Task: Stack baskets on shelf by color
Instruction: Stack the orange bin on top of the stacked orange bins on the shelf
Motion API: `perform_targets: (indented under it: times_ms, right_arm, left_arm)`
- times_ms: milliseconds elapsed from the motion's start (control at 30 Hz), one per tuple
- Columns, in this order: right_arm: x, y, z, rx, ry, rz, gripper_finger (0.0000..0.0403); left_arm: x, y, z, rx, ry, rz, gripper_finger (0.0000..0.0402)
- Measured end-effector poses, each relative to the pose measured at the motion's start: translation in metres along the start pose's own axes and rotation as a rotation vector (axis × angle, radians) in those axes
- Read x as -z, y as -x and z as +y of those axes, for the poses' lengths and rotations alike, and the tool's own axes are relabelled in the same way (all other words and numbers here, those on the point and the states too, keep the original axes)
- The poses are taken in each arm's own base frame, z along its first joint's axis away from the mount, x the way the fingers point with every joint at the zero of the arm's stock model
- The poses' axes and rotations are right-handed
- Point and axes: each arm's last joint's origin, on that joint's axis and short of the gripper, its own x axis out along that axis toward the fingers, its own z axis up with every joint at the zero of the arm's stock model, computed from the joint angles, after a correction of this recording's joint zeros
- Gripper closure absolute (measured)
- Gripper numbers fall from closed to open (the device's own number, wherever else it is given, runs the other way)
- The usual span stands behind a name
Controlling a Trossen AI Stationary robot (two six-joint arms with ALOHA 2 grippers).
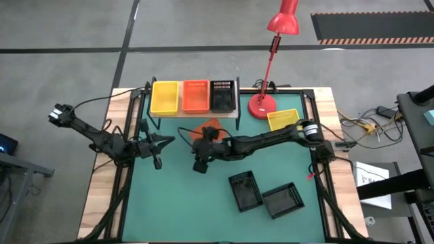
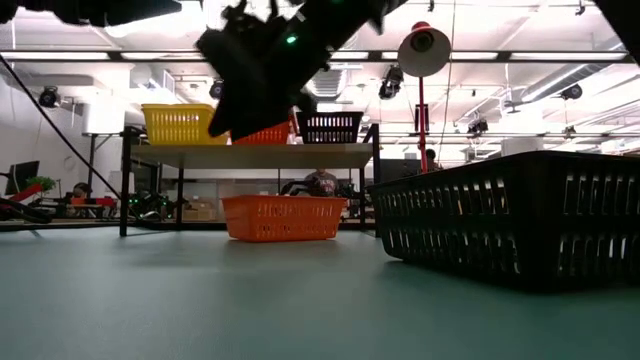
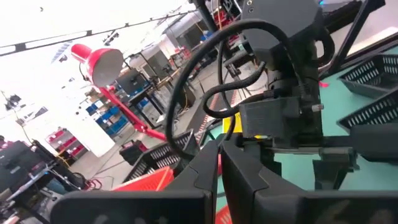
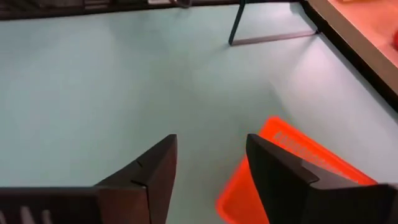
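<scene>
1. Red-orange basket point(image 1: 207, 129) on the green table, just in front of the shelf point(image 1: 193, 112); right gripper point(image 4: 208, 171) above it, fingers apart, empty.
2. Left gripper point(image 1: 157, 161) closed, empty, waiting left of centre.
3. Step in hand, likely: picking up this basket.
4. Next: lower, clamp on rim, lift onto the red-orange stack point(image 1: 196, 95).

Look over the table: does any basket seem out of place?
Yes. A red-orange basket sits on the green table beside the shelf, not stacked; a yellow basket and two black baskets also lie loose.
</scene>
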Motion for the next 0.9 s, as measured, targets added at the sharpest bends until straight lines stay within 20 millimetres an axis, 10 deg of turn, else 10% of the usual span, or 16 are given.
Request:
perform_targets:
  times_ms: [433,900]
  right_arm:
    - [0.018,-0.064,-0.017,0.12,0.028,0.192,0.0213]
    - [0.026,-0.07,-0.018,0.132,0.015,0.265,0.0281]
  left_arm:
    - [0.002,0.002,0.002,-0.003,0.01,-0.006,0.0398]
    - [0.001,0.003,0.004,-0.011,-0.028,-0.017,0.0398]
